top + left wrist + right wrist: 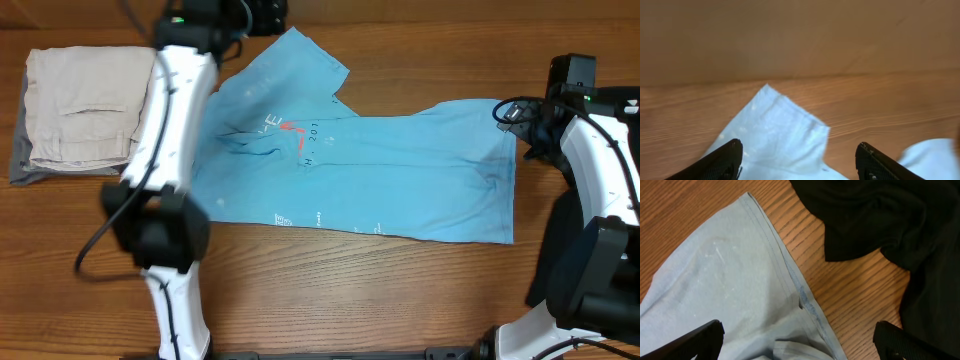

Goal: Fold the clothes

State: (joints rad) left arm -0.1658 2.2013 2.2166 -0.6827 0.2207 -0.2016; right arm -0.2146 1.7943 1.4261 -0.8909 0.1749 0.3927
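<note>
Fingers of my left gripper point(800, 162) stand wide apart and hold nothing, above the far sleeve point(775, 130) of the light blue T-shirt point(400, 170). It lies spread lengthwise across the wooden table point(350, 300), hem toward my right gripper point(802, 345), which is spread and empty too, over the hem corner. Little is done, by my reckoning: the near long edge looks straight, perhaps turned in, but the far sleeve sticks out flat and the body lies at full length. Sleeve fold and crosswise folds remain. A folded beige pile point(80, 105) sits beyond the collar end.
</note>
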